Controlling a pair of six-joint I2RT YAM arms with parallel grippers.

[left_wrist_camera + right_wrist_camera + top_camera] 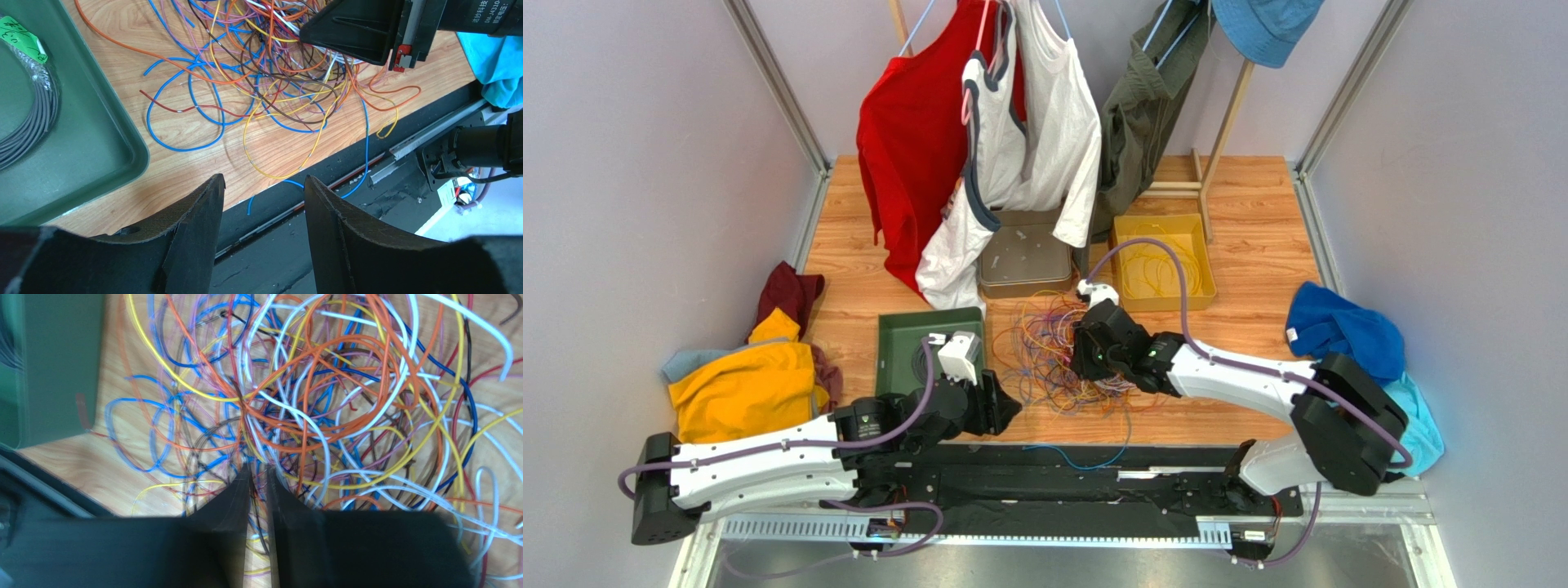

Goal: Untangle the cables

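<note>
Right wrist view: your right gripper (258,471) is pinched to a slit inside the cables (319,410), heaped just beside the green tray (49,367); whether it has a strand, you cannot tell. Pull now and crossed loops may drag along, tightening the snarl. Your left gripper (263,179) hangs wide, empty.

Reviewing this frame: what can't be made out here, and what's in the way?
- Right wrist view: whether the right hand pinches any of the cables; the picture is blurred and the hand itself covers the spot.
- Top view: single wires are too small to trace, and the right hand covers the snarl's middle.
- Left wrist view: the green tray and its grey coil are cut off by the left edge.
</note>
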